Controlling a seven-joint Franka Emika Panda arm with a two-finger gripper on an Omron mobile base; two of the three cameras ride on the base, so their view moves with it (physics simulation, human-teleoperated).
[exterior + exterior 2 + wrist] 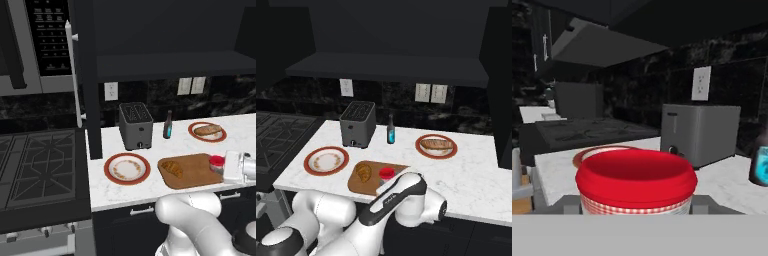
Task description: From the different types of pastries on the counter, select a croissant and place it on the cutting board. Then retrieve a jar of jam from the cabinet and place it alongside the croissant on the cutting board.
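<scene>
The jar of jam (636,180) sits low in the middle of the hand view, very close to the lens. It has a broad, glossy red lid with a rounded rim, and under it a pale band with a fine red check pattern. Grey parts of the claw (637,206) flank its base on both sides; the claw looks closed around the jar, though the fingertips themselves are hidden behind it.

In the left base view the jar of jam (216,162) shows as a small red-topped thing at the right end of the cutting board (192,175), right against the white hand at the right edge of the frame. The croissant (172,168), golden-brown and ridged, lies on the left part of the same brown board.

In the right base view the jar (386,173) is at the lower centre of the frame, on the board (358,186), just right of the croissant (363,172); the two are close but apart.

On the white marbled worktop (240,125), a red-rimmed plate (127,168) lies left of the board. A grey toaster (135,126) and a dark bottle (168,125) with a blue label stand behind. A second plate (219,137) towards the upper right carries the oblong pastry (207,130). The dark cabinet (170,30) fills the top of the frame.
</scene>
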